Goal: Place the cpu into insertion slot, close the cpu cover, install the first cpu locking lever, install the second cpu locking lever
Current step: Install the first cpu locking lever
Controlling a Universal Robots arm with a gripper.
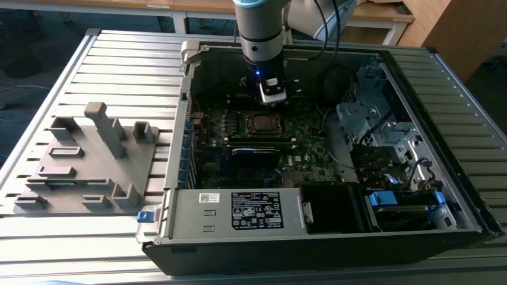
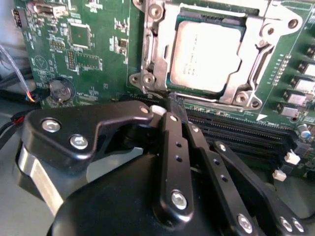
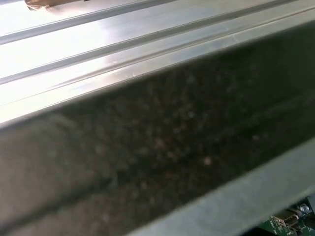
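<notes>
Green is the big board (image 2: pixel 98 44) we see inside one open computer box (image 1: pixel 317 255), which lies on the ribbed metal table (image 1: pixel 119 65). One robot arm (image 1: pixel 262 29) reaches down into the box. One cpu (image 2: pixel 204 56) sits in the insertion slot (image 2: pixel 211 14), and one cpu cover (image 2: pixel 156 44) lies flat over its edges. We see the black pincer (image 2: pixel 170 104) pressed together, its tip just beside a corner of the cover. Its fat black body hides the near part of the board in the second wrist view. Near it we count one round battery (image 2: pixel 60 90), some long black slots (image 2: pixel 236 130) and two white clips (image 2: pixel 293 157). In the first wrist view a dark box wall (image 3: pixel 172 147) stands in front. On the table, to the exterior view's left of the box, stands one grey rack (image 1: pixel 87 160).
</notes>
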